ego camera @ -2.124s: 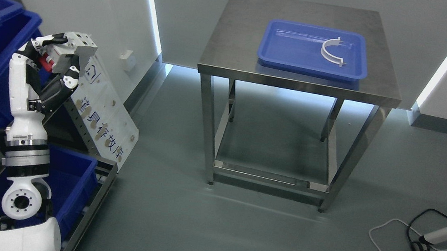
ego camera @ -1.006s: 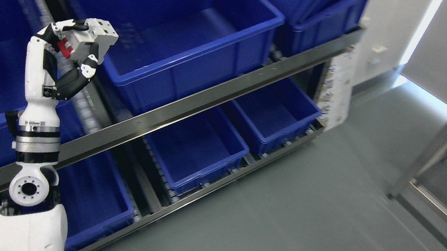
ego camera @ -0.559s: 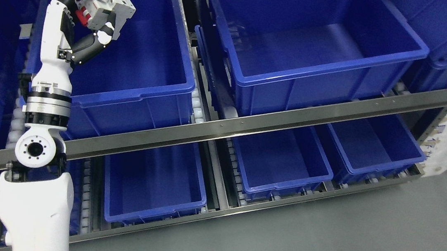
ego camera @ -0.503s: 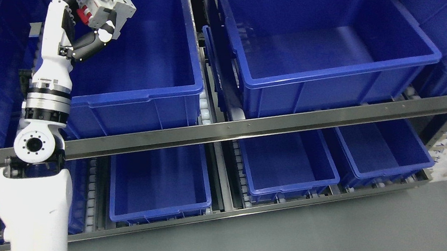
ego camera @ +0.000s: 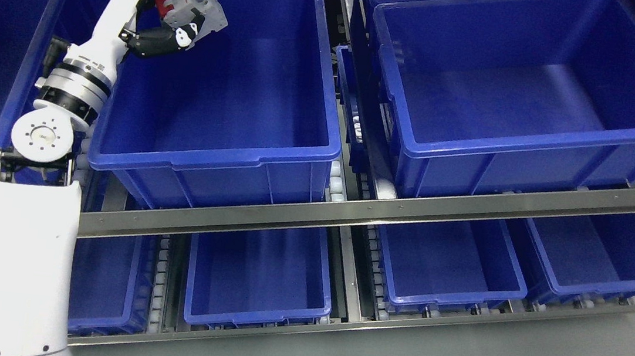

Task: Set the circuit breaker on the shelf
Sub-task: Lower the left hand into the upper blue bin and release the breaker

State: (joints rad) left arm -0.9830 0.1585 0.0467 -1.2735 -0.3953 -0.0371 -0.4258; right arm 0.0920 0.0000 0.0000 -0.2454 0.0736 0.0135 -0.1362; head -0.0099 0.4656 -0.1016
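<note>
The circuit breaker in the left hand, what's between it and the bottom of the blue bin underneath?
Nothing, by the head view: the circuit breaker, gripped in the left hand, hangs over the large blue bin, whose visible floor is bare.

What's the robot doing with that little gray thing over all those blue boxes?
The robot's left hand is holding a gray circuit breaker with a red switch, its fingers curled around it. The hand is up over the back left part of a big blue bin on the upper level of the shelf. The breaker is in the air and not set down yet. The bin under it looks empty, and so do the other blue bins. The robot's right hand is not in the picture.
</note>
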